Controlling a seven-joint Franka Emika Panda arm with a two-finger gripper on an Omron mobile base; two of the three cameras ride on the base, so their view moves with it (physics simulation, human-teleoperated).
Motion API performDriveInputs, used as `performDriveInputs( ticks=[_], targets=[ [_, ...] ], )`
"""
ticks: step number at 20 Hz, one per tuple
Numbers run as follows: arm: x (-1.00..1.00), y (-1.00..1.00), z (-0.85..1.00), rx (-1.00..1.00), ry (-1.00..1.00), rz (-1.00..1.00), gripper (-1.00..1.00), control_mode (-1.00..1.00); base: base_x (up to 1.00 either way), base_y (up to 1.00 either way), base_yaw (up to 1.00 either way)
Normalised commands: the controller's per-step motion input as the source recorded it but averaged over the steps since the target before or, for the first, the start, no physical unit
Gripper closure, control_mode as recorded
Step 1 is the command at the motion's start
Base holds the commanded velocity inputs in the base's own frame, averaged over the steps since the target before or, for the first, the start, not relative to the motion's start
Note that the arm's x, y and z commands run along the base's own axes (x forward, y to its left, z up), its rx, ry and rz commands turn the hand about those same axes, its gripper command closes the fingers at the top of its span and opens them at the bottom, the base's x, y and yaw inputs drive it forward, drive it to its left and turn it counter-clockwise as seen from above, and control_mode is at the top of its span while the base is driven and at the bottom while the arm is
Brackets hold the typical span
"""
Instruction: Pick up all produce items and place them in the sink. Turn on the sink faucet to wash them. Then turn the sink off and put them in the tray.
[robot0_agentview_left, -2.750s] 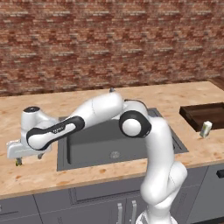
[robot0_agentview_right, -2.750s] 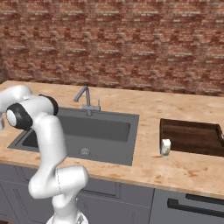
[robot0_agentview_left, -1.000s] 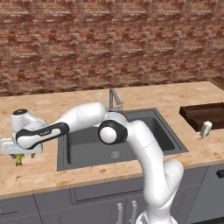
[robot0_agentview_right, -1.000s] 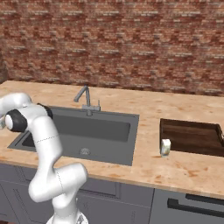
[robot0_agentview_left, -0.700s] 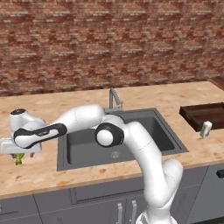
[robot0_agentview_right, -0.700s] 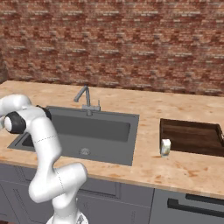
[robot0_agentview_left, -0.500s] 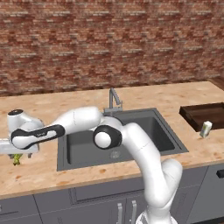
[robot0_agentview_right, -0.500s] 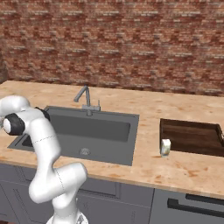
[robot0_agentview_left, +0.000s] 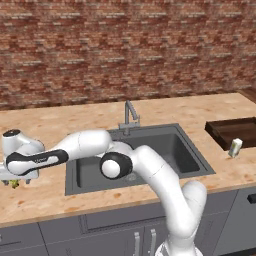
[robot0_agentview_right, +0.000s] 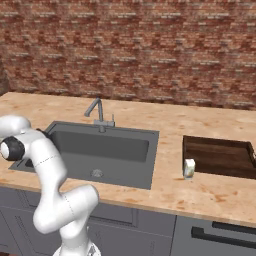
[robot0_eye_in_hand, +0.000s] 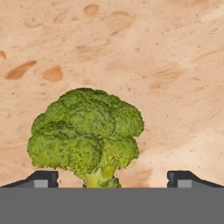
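One broccoli floret (robot0_eye_in_hand: 87, 135) lying on the tan countertop (robot0_agentview_left: 45, 195) left of the sink (robot0_agentview_left: 170, 150), gripper (robot0_eye_in_hand: 111, 177) low over it with two fingertips (robot0_eye_in_hand: 41, 178) spread wide either side, one faucet (robot0_agentview_left: 129, 113), one wooden tray (robot0_agentview_left: 235, 131), one small cream carton (robot0_agentview_left: 235, 147) beside it

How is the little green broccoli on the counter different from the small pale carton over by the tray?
The broccoli is dark green, bushy and rounded; the carton is pale cream and boxy. The broccoli lies far left of the sink, under the robot's hand; the carton stands upright on the right, beside the tray. Both rest on the counter and are much smaller than the sink.
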Motion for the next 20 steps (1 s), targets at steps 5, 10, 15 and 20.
performDriveInputs(
  ticks=[5,10,15,20],
  targets=[
    [0.0,0.1,-0.29,0.0,0.0,0.0,1.0,-1.0,0.0,0.0,0.0],
    [0.0,0.12,-0.29,-0.02,0.02,0.0,1.0,-1.0,0.0,0.0,0.0],
    [-0.03,-0.06,-0.03,0.0,0.0,-0.01,1.0,-1.0,0.0,0.0,0.0],
    [-0.16,-0.64,0.01,0.0,-0.02,0.0,1.0,-1.0,0.0,0.0,0.0]
  ],
)
